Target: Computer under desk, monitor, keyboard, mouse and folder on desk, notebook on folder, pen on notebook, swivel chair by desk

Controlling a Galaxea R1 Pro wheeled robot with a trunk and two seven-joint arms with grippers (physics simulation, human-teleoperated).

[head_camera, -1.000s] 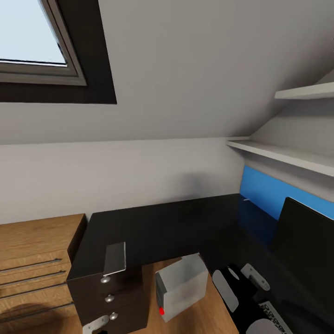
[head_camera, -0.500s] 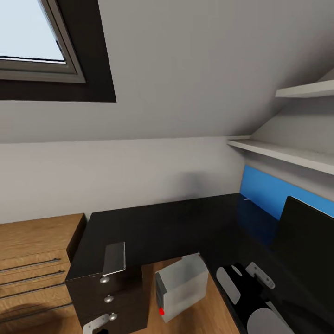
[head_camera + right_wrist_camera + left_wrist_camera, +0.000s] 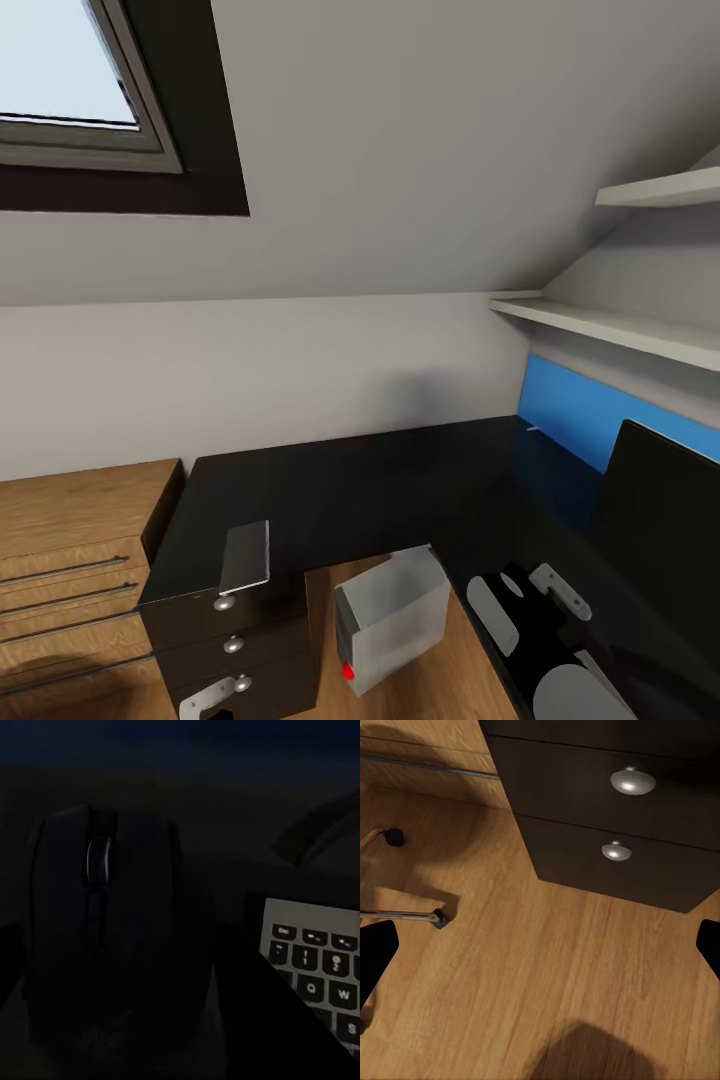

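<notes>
The black desk has its drawer unit at the near left end, and the grey notebook lies on that corner. Beside the unit the light-grey computer stands on the floor, under the desk's edge. At the right stands the dark monitor. My right arm reaches over the desktop. In the very dark right wrist view the black mouse sits between the fingers of my right gripper, close beside the keyboard. My left gripper hangs open over the floor by the drawers.
A light-wood drawer chest adjoins the desk's left end. White shelves and a blue wall panel line the right wall under a sloping ceiling. A chrome leg and castor of the swivel chair lie near the left gripper.
My right arm dropped and shifted slightly to the right over the desk a second ago, then held still. The desk, notebook and computer have not moved.
</notes>
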